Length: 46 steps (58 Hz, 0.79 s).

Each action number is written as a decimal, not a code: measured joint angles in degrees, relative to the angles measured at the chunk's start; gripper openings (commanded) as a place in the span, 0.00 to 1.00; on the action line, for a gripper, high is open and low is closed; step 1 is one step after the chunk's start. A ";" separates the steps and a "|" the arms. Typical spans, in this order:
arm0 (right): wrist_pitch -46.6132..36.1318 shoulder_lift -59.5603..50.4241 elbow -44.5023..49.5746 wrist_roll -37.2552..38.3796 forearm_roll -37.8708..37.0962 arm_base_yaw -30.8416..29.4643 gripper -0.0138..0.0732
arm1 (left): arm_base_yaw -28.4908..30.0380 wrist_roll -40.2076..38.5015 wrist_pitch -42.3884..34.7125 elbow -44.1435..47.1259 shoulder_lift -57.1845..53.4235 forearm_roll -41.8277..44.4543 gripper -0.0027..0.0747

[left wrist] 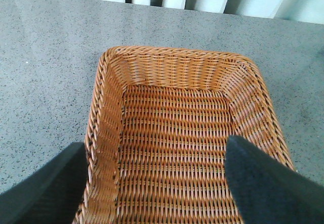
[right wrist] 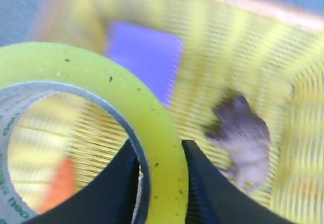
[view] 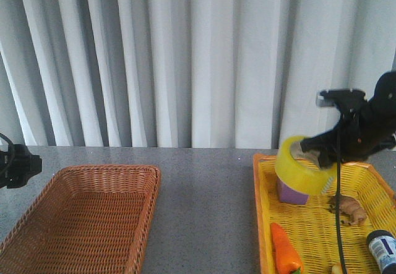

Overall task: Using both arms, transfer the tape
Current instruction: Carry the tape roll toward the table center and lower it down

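Pale grey pleated curtains hang behind a speckled grey tabletop (view: 204, 181) that carries two containers.

On the right arm, the black fingers (right wrist: 200, 183) are clenched on the wall of the wide roll of translucent yellow packing tape (view: 304, 166), one finger inside the white printed core and one outside, as the right wrist view shows. The roll is lifted and tilted, hanging over the far left part of the yellow woven plastic basket (view: 260, 224), just above the purple cube (view: 292, 193). Its open axis leans up and toward the robot's right.

From there the handover turns on one relation: the tape hangs on the robot's right side, while the left arm's black gripper (view: 18, 162) waits at the far left edge of the front view, well apart, with the brown wicker basket (view: 93, 218) between them. In the left wrist view its two dark fingers (left wrist: 263, 183) are spread wide and hold nothing, poised over that wicker basket. I judge the right arm must carry the roll leftward to meet them.

Counted: one tape roll, one purple cube, one orange carrot-shaped toy (view: 286, 252), one knobbly brown ginger-like piece (view: 348, 207), one dark bottle with a white label (view: 383, 249), two baskets, two arms.
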 measured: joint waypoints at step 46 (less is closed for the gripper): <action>0.50 8.82 -1.06 -4.39 -1.69 24.07 0.15 | 0.00 0.00 0.00 0.00 0.00 0.00 0.72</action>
